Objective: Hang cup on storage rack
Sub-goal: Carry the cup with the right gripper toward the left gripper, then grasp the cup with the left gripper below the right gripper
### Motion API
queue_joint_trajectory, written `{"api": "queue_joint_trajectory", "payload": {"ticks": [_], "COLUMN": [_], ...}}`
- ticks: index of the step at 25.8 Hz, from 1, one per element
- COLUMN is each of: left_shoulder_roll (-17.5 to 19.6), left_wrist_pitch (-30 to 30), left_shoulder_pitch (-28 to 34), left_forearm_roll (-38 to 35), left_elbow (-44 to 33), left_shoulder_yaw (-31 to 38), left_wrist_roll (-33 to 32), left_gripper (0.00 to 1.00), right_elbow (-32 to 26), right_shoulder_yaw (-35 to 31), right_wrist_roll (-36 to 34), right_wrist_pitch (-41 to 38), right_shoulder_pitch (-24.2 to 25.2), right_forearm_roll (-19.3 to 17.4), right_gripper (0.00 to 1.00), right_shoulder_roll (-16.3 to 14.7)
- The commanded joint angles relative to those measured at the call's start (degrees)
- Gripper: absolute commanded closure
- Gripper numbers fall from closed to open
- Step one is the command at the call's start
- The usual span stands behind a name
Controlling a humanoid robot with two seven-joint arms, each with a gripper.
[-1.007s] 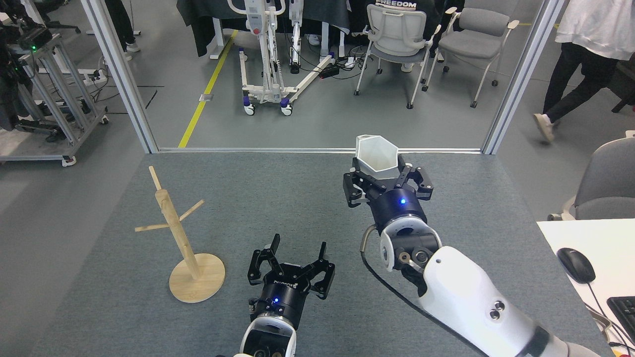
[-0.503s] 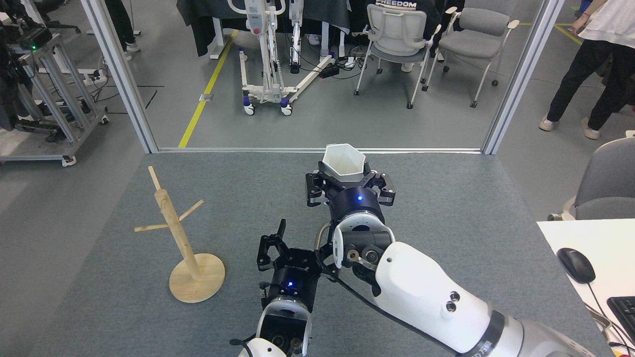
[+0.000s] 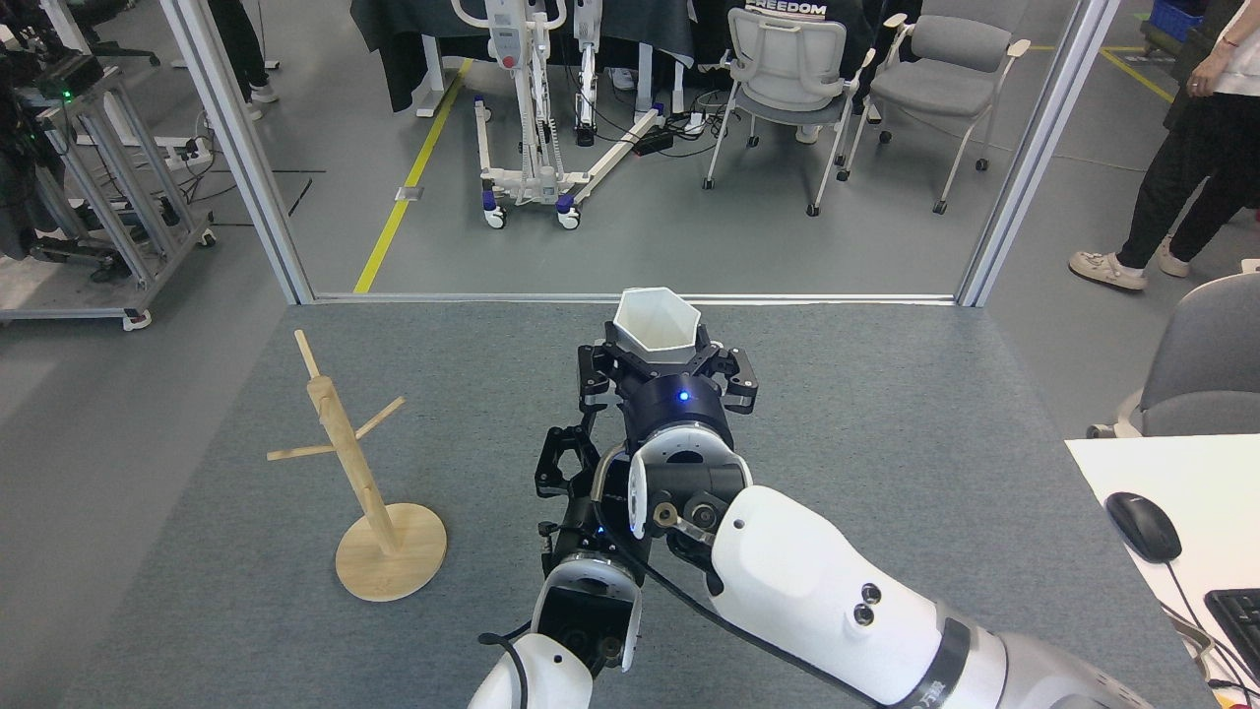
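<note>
Resting upright in the right gripper [image 3: 658, 356], the cup [image 3: 658, 323] is held above the grey table [image 3: 886, 414], toward the far edge and near the middle of the view, its hexagonal mouth facing up and open. The black fingers [image 3: 730, 372] close in on its lower body from both sides, so the grip is a pinch on the cup's base with the rim standing clear above. The small handle cannot be made out from this angle; it may be turned away or hidden behind the fingers.

Just below and to the left of that wrist, the left gripper [image 3: 561, 468] reaches up close beside the right arm. One of its dark fingers shows, the rest is masked by the right forearm, so whether it is spread or closed cannot be told.

Well apart to the left stands the storage rack [image 3: 369, 483], its round base flat on the table, the post leaning slightly in the view, with thin pegs angling out to either side near mid-height. No peg carries anything.

The step in hand looks like the carry, with the cup lifted and the hanging not yet done. With the two grippers so near each other, a handover to the left arm seems possible, since the rack lies on that side. Either way, the next move calls for bringing the cup across to the rack, turning it so the handle faces a peg, and threading the handle over the peg's raised tip before letting go. The pegs are thin and the handle small, so alignment will need care.
</note>
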Motion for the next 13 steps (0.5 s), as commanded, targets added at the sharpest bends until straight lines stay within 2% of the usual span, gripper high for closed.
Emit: {"api": "queue_joint_trajectory", "payload": {"ticks": [1, 13], "left_shoulder_roll": [0.01, -0.17], "left_wrist_pitch": [0.09, -0.52], "left_shoulder_pitch": [-0.78, -4.30], "left_forearm_roll": [0.45, 3.00], "left_elbow": [0.55, 3.89], "left_shoulder_yaw": [-0.10, -0.37], "left_wrist_roll": [-0.08, -0.87], "left_gripper": [0.07, 0.06], "right_elbow": [-0.06, 0.03], "right_shoulder_yaw": [-0.05, -0.05], "right_wrist_roll": [0.07, 0.07], "right_wrist_pitch": [-0.51, -0.51], "right_shoulder_pitch": [0.44, 0.35], "right_forearm_roll": [2.25, 2.60], "right_gripper": [1.00, 1.00], "right_shoulder_roll": [0.34, 2.01]}}
